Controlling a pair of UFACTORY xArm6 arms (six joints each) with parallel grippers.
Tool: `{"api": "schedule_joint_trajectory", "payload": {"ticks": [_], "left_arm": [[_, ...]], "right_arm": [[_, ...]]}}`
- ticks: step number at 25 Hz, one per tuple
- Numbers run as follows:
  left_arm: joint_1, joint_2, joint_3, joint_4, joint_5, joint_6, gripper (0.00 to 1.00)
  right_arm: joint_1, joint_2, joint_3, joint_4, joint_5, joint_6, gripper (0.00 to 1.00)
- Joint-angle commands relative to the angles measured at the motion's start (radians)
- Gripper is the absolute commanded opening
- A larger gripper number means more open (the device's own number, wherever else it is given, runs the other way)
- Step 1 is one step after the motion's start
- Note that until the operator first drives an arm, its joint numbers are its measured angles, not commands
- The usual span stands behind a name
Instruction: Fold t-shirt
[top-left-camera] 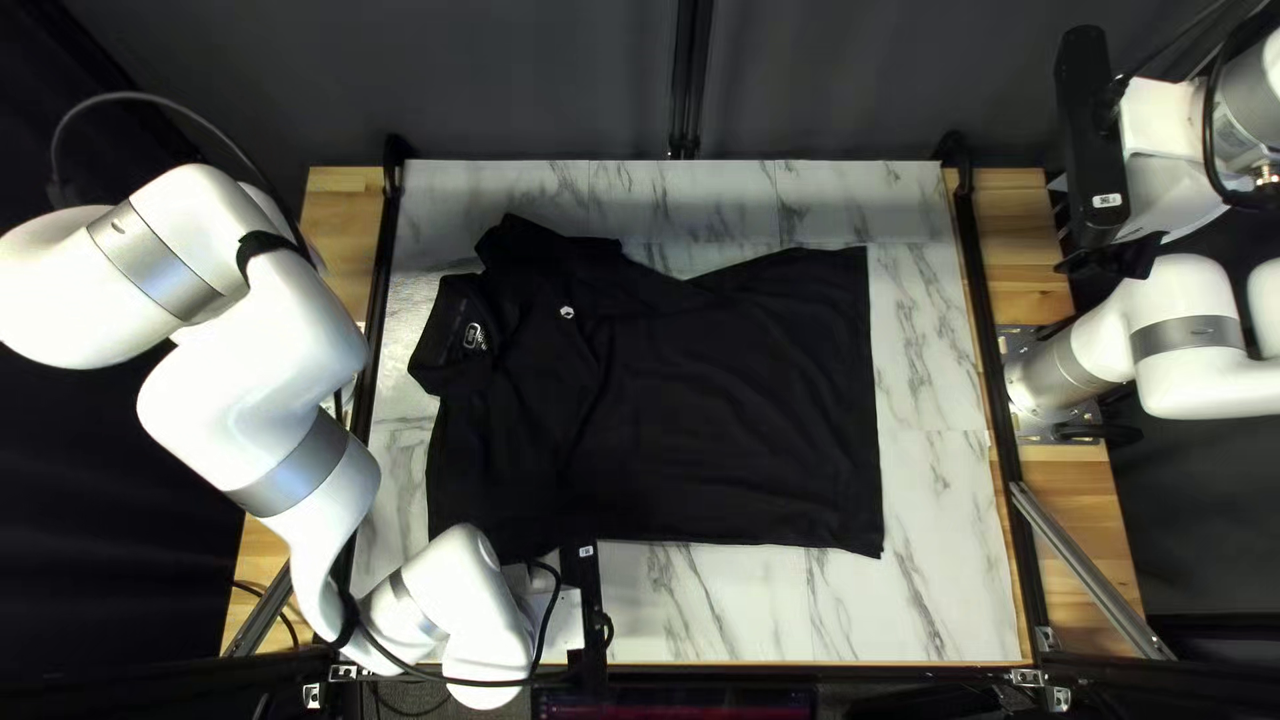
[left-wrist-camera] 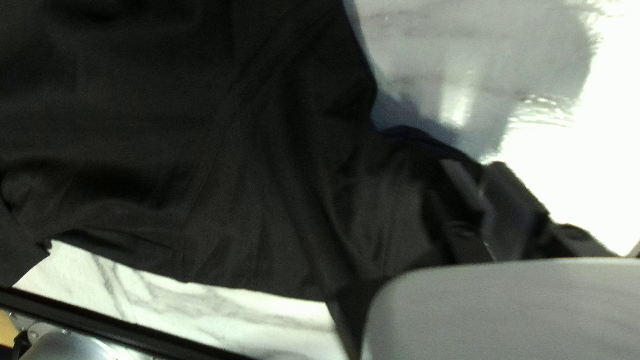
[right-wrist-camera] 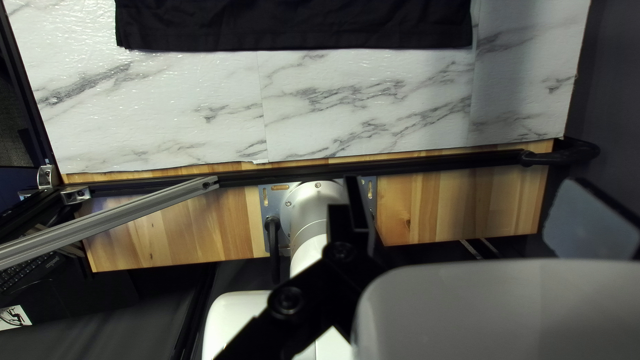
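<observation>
Closed, the two fingers of my left gripper [top-left-camera: 540,558] pinch the near side of the black t-shirt [top-left-camera: 707,387], which lies spread on the marbled table [top-left-camera: 947,534], collar leftward. My right gripper [top-left-camera: 1118,256] hangs well apart, its fingers spread.

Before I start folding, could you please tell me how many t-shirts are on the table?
1: a black t-shirt, spread on the table, its collar toward the table's left edge. Any beneath it would be hidden.
</observation>
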Motion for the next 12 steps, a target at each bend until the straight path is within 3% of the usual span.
{"api": "schedule_joint_trajectory", "payload": {"ticks": [1, 7, 12], "left_arm": [[0.015, -0.066, -0.038, -0.005, 0.125, 0.040, 0.00], [0.081, -0.174, -0.024, -0.006, 0.246, 0.155, 0.00], [0.173, -0.242, -0.020, -0.013, 0.345, 0.326, 0.00]], "right_arm": [[0.000, 0.000, 0.000, 0.000, 0.000, 0.000, 1.00], [0.000, 0.000, 0.000, 0.000, 0.000, 0.000, 1.00], [0.000, 0.000, 0.000, 0.000, 0.000, 0.000, 1.00]]}}
